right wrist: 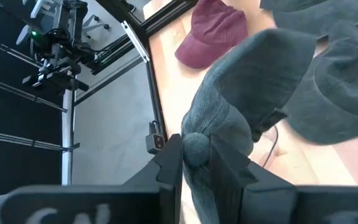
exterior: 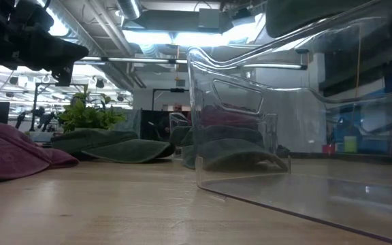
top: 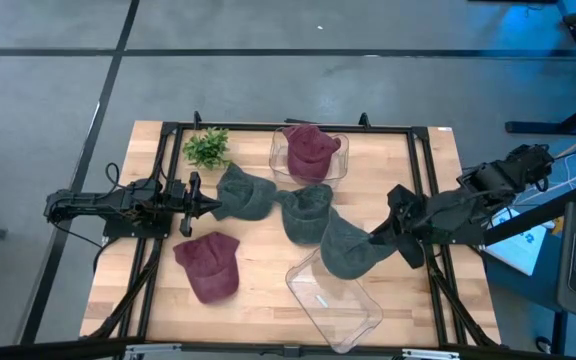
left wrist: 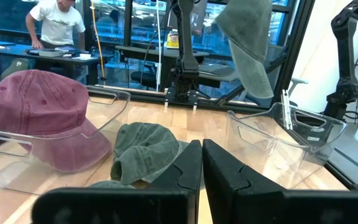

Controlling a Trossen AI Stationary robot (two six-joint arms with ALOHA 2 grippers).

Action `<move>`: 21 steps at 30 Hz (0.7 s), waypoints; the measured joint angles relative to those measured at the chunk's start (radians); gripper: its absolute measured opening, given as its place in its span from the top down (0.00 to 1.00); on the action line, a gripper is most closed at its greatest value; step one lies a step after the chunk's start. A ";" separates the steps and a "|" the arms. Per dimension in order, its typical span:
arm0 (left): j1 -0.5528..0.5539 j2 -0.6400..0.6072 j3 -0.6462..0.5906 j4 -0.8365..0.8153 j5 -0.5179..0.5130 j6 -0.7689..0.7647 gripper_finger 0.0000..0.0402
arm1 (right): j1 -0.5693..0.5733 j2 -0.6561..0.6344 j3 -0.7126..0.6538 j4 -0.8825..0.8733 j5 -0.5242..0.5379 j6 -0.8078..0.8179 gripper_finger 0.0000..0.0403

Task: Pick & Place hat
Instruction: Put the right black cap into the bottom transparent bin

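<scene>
A grey-green hat (top: 346,250) hangs in the air over the far end of the near clear bin (top: 336,300), with my right gripper (top: 376,240) shut on it. It also shows in the left wrist view as the hanging hat (left wrist: 248,37). Two more green hats (top: 243,193) (top: 306,213) lie flat mid-table. One maroon hat (top: 208,267) lies near the front left. Another maroon hat (top: 310,150) sits in the far clear bin (top: 278,160). My left gripper (top: 208,205) is shut, level, at the table's left, beside the left green hat. My right gripper pinches a bunched bit of the green hat's cloth (right wrist: 195,148) between its two fingers (right wrist: 227,163). The fingers come from the table's right side, slanting down. The hat hangs slack below and ahead of them, lifted clear of the table and of the bin.
A small green plant (top: 206,147) stands at the far left. A black frame (top: 423,190) runs around the work area. The near clear bin (exterior: 264,136) fills the right half of the low view. A person (left wrist: 56,25) stands at a desk beyond the table.
</scene>
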 joint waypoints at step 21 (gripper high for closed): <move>0.000 0.000 0.000 0.000 0.000 0.000 0.97 | 0.212 0.081 0.000 0.045 0.271 0.255 0.86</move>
